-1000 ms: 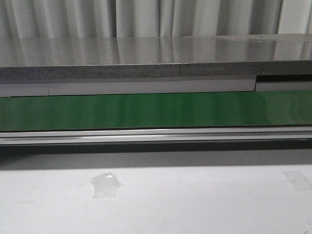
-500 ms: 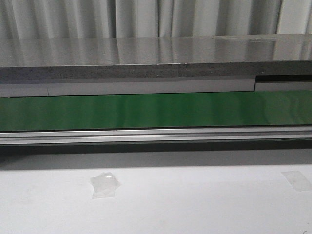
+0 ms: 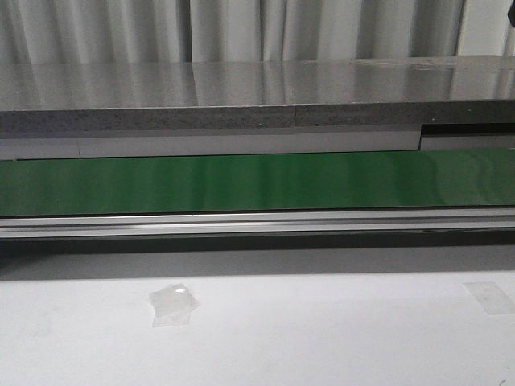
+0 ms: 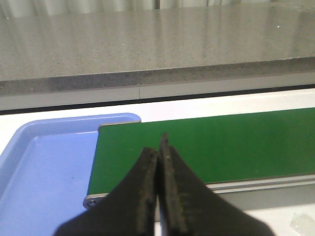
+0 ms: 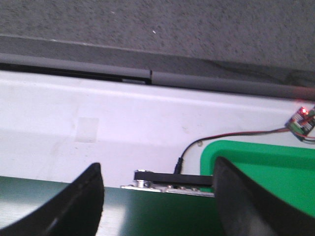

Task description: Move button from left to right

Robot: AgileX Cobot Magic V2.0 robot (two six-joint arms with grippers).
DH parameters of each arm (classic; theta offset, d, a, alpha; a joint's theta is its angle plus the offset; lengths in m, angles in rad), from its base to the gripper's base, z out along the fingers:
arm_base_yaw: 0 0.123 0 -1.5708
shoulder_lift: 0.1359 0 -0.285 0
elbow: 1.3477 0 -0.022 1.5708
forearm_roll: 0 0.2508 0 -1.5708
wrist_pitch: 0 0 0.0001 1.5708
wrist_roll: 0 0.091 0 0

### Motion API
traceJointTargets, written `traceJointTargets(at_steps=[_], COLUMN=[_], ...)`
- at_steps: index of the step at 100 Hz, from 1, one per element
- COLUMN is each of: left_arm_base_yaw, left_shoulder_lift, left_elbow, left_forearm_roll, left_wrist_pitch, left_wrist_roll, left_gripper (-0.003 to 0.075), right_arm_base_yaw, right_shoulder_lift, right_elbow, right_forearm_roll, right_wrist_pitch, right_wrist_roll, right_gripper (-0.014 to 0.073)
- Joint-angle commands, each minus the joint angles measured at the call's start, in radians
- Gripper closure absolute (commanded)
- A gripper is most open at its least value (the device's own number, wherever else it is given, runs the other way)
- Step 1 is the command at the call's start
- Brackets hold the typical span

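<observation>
Two end effectors on my feeds: left (image 4: 158,162) clenched, ridged pads touching, over glossy green belt (image 4: 221,142); right (image 5: 157,196) released.

Pale curtains (image 3: 241,28) behind grey counter (image 3: 241,84), soft refl. light.

The left gripper (image 4: 159,189) is formed of two matte black, tapering fingers with ridged inner faces. The right gripper (image 5: 157,196) is seen as two broad, rounded black fingers.
</observation>
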Motion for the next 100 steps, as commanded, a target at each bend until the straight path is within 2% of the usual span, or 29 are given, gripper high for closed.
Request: traceJointTargets(at_steps=[1,43,79,100], left_arm_base_yaw=[-0.006,-0.006,-0.006,-0.006], left_shoulder_lift=[0.007,0.007,0.007,0.007], left_elbow=[-0.027,-0.027,-0.027,-0.027], left_forearm_roll=[-0.017,-0.017,-0.017,-0.017], left_wrist_pitch=[-0.080,-0.080,-0.080,-0.080], left_wrist_roll=[0.000,0.000,0.000,0.000], left_gripper=[0.0740,0.0740,0.0740,0.0740], right_arm_base_yaw=[0.036,0.156,0.207,0.207], right_shoulder_lift=[-0.110,-0.524,-0.866,-1.063], right_elbow=[0.034,0.519,0.824,0.913], right_forearm_roll=[0.020,0.018,-0.001,0.000], right_wrist_pitch=[-0.127,-0.426,-0.495,-0.474], right_wrist_roll=[0.001,0.001,0.000,0.000], right_gripper=[0.0111,0.0111,0.0111,0.0111])
